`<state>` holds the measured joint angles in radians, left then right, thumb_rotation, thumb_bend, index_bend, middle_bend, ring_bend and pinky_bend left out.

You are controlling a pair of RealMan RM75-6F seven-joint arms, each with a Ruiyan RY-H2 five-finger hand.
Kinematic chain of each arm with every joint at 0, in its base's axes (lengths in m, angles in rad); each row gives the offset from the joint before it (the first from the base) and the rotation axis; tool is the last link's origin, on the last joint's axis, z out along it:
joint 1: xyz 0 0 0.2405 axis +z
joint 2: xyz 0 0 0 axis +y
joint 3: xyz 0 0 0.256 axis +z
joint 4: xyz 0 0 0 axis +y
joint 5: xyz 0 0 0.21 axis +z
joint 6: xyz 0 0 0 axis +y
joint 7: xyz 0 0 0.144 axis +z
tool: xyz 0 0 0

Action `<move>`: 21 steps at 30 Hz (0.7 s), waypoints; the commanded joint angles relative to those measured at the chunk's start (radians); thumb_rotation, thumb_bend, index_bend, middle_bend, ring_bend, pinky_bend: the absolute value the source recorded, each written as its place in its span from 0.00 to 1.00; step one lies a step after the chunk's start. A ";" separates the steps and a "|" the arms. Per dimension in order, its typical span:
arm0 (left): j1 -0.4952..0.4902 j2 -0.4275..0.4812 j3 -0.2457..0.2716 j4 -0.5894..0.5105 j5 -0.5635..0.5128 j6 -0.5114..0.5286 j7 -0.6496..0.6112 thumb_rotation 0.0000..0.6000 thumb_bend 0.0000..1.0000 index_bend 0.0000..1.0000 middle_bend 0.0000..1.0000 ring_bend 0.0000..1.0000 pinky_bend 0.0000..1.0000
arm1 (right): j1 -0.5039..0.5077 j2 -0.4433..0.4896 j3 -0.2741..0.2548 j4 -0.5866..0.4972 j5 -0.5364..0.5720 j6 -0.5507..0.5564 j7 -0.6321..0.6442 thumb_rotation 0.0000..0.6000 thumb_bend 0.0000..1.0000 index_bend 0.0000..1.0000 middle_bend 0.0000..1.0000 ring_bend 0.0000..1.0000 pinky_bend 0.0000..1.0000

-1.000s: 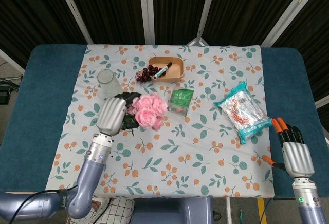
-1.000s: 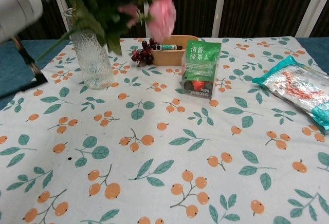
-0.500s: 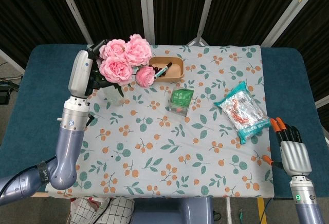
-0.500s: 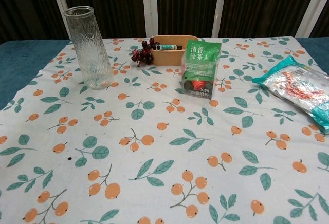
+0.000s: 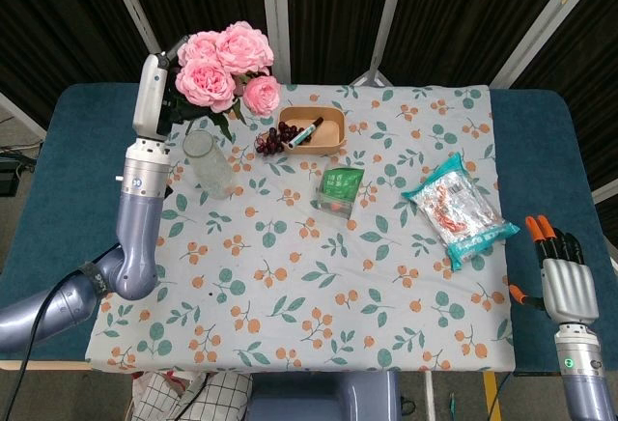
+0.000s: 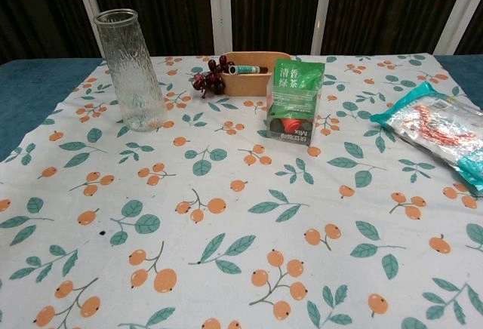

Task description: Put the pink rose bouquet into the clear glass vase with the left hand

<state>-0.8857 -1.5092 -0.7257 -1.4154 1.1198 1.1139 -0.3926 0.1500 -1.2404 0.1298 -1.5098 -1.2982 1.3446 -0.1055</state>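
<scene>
My left hand [image 5: 154, 93] grips the pink rose bouquet [image 5: 224, 62] high above the far left of the table. The blooms point right and lie up and behind the clear glass vase [image 5: 210, 163], which stands upright and empty on the cloth. In the chest view the vase [image 6: 132, 70] shows at the far left, and only a bit of the bouquet's green appears there, at the top left edge, without the left hand. My right hand [image 5: 566, 281] hangs off the table's near right corner with its fingers straight and apart, holding nothing.
A tan tray [image 5: 313, 130] with a marker stands at the back, dark grapes [image 5: 273, 140] beside it. A green tea packet [image 5: 339, 190] stands mid-table and a snack bag [image 5: 454, 208] lies to the right. The floral cloth [image 5: 319, 286] covers the table.
My left hand has lifted the bouquet from low over the cloth to high above and behind the vase. The right hand has drifted slightly down and to the right.
</scene>
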 commanded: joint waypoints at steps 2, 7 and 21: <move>-0.050 -0.057 0.032 0.133 0.034 -0.019 -0.107 1.00 0.41 0.41 0.42 0.39 0.44 | -0.004 0.001 0.006 0.002 0.008 0.007 0.000 1.00 0.20 0.00 0.00 0.03 0.01; -0.067 -0.098 0.050 0.222 0.030 -0.036 -0.207 1.00 0.41 0.41 0.42 0.39 0.44 | -0.004 -0.002 0.007 0.009 0.012 0.007 -0.001 1.00 0.20 0.00 0.00 0.03 0.01; -0.060 -0.143 0.113 0.315 0.067 -0.017 -0.367 1.00 0.41 0.41 0.42 0.39 0.44 | -0.005 0.000 0.009 0.012 0.015 0.006 0.007 1.00 0.20 0.00 0.00 0.03 0.01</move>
<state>-0.9509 -1.6540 -0.6179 -1.0989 1.1817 1.0908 -0.7535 0.1446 -1.2404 0.1383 -1.4977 -1.2834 1.3501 -0.0981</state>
